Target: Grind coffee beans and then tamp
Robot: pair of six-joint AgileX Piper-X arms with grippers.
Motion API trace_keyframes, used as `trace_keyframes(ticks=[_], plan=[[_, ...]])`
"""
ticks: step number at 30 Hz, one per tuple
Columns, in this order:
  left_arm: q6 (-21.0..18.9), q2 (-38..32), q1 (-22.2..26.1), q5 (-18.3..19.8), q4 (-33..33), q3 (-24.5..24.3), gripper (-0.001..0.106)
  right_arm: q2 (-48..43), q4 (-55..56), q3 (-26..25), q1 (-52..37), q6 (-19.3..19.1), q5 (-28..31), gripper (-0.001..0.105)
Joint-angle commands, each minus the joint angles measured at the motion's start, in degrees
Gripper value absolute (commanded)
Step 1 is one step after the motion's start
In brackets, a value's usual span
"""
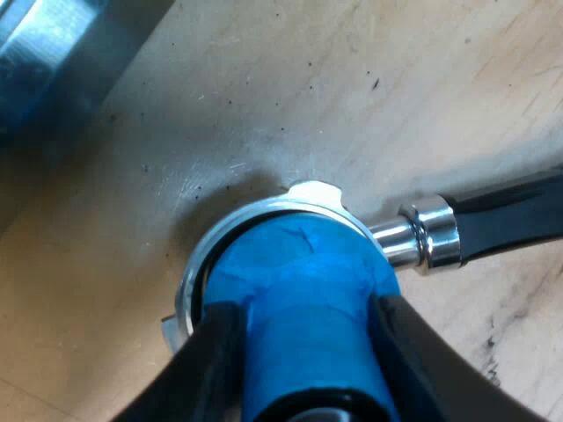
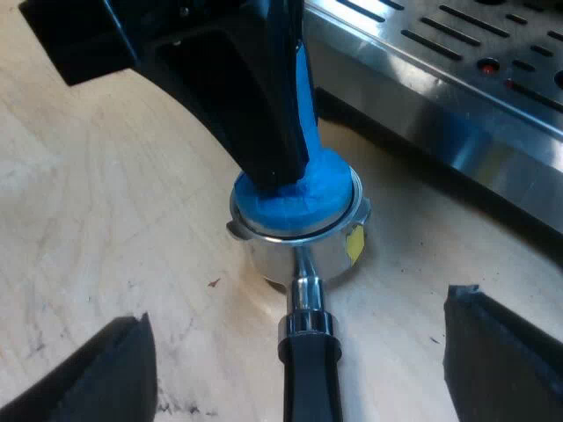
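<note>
a blue, tape-wrapped tamper (image 1: pixel 290 264) stands on end in the round basket of a shiny metal holder (image 2: pixel 308 255). its wide base stands proud of the rim and its long axis rises from the pale wooden table (image 2: pixel 106 220). the holder rests basket-mouth up on the table, just beside the base of the steel espresso machine (image 2: pixel 440 97). its dark handle (image 2: pixel 310 378) runs along the table, long axis pointing at a slant away from the machine. the left gripper (image 1: pixel 301 308) reaches down from above, its two black fingers pinching the tamper's stem from opposite sides. the right gripper (image 2: pixel 297 308) hovers low over the handle, fingers spread wide, one on each side and both clear of it. a small yellow sticker (image 2: pixel 354 242) marks the basket's wall.
</note>
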Motion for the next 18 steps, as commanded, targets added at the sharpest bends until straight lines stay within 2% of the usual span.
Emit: trace_keyframes(ticks=[1,18], plan=[[0.3,-0.2,-0.2,-0.2,-0.1,-0.3,0.000,-0.5,-0.6,-0.1,-0.1,-0.8,-0.1,0.069],[-0.7,3.2,-0.3,-0.5,-0.4,-0.1,0.000,-0.5,-0.6,-0.1,-0.1,-0.8,-0.1,0.069]])
